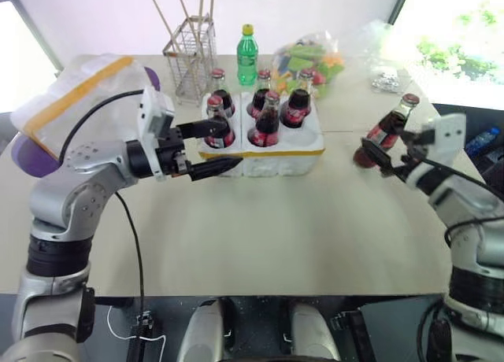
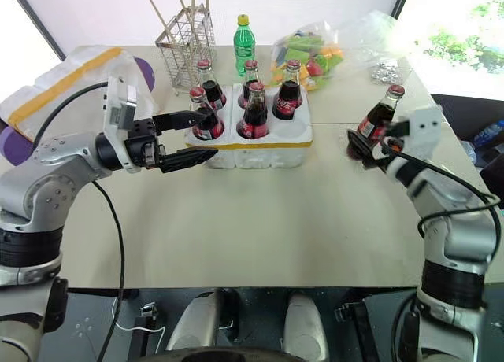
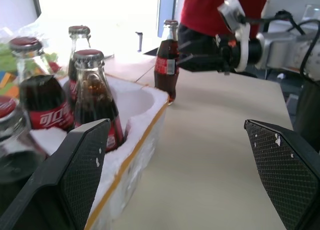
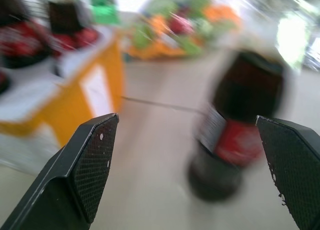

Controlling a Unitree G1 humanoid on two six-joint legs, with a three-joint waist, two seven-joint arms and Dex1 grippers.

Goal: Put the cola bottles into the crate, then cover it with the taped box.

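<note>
The crate (image 1: 276, 159), a low white foam block with a yellow tape band, sits mid-table holding several cola bottles (image 1: 268, 118); its front right well is empty. One more cola bottle (image 1: 386, 130) stands on the table to the crate's right. My right gripper (image 1: 376, 156) is open at that bottle's middle, with the bottle (image 4: 240, 125) in the gap between its spread fingers, ungripped. My left gripper (image 1: 228, 145) is open at the crate's front left corner, pointing right, with nothing in it. The taped box (image 1: 79, 94) lies at the far left behind my left arm.
Behind the crate stand a wire rack with sticks (image 1: 191, 59), a green bottle with a yellow cap (image 1: 247, 55) and a bag of colourful items (image 1: 311, 59). A purple object (image 1: 24, 153) sits under the taped box. A person in red (image 3: 220, 5) stands beyond the table.
</note>
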